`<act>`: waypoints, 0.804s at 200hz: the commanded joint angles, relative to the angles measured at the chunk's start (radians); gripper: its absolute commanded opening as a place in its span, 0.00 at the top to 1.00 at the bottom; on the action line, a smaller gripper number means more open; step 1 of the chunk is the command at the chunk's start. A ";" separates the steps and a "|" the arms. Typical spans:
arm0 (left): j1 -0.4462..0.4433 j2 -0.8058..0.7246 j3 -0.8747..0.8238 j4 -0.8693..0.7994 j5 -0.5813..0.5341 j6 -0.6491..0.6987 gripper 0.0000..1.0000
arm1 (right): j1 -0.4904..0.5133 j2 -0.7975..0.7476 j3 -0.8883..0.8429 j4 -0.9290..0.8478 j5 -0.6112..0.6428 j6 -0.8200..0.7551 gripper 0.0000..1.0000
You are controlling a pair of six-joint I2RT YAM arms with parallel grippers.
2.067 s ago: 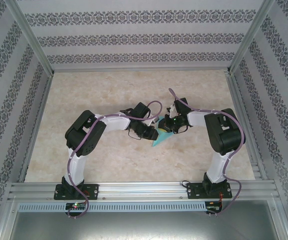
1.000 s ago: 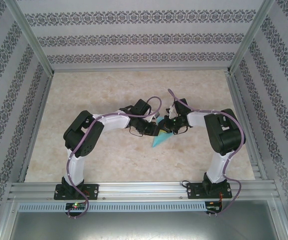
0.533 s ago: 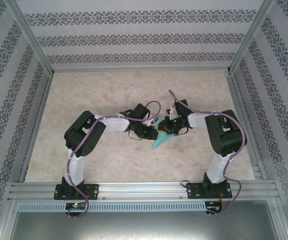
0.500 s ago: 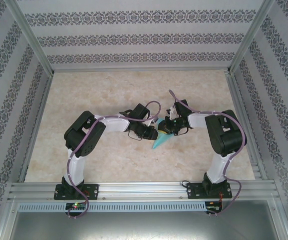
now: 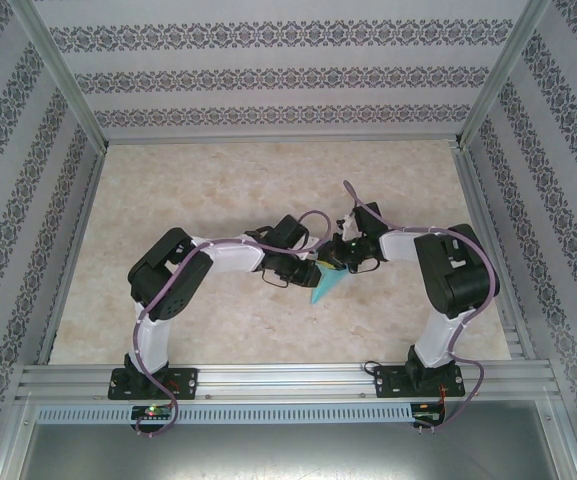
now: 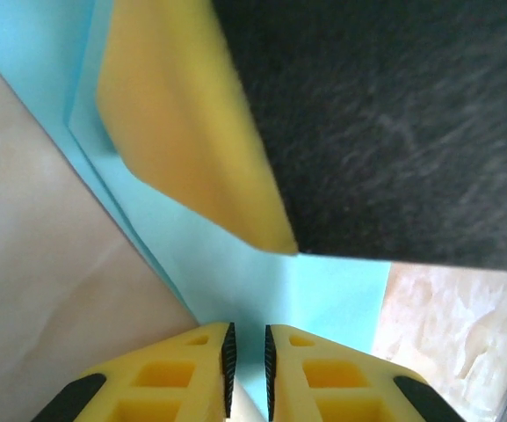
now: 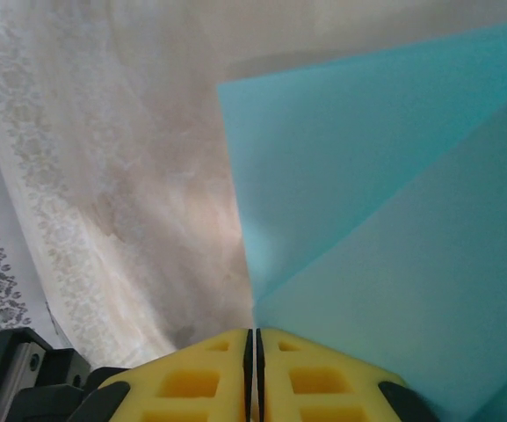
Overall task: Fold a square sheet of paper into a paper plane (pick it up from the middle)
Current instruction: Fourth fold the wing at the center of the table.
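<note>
The two arms meet over the middle of the table (image 5: 208, 180), and the paper (image 5: 325, 286) lies between them as a narrow turquoise wedge. Its wide end is up at the grippers and its point aims toward the near edge. It is already folded over on itself: the right wrist view shows one layer lying across another with a slanting crease between them.

The left gripper (image 5: 305, 268) comes in from the left with its jaws drawn to a thin slit, and the paper runs into that slit, so I take it to be pinched there. The right gripper (image 5: 336, 262) comes in from the right with its jaws all but touching. The fold begins right at its fingertips, so it looks clamped on the paper's edge as well. In the left wrist view one yellow finger (image 6: 191, 141) of the right gripper lies flat against the sheet, just beyond the left one's tips.

My guess is that this is mid-fold, a crease being pressed or a flap being brought over, with the dart shape begun but not finished. The next move needs one gripper to hold firm while the other lets go and takes a new hold. The layers must stay lined up, with no pulling apart hard enough to tear or skew such thin paper.
</note>
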 commanded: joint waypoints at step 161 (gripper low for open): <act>-0.069 0.006 -0.042 -0.089 -0.141 0.111 0.80 | -0.058 0.005 -0.048 -0.013 0.072 -0.029 0.87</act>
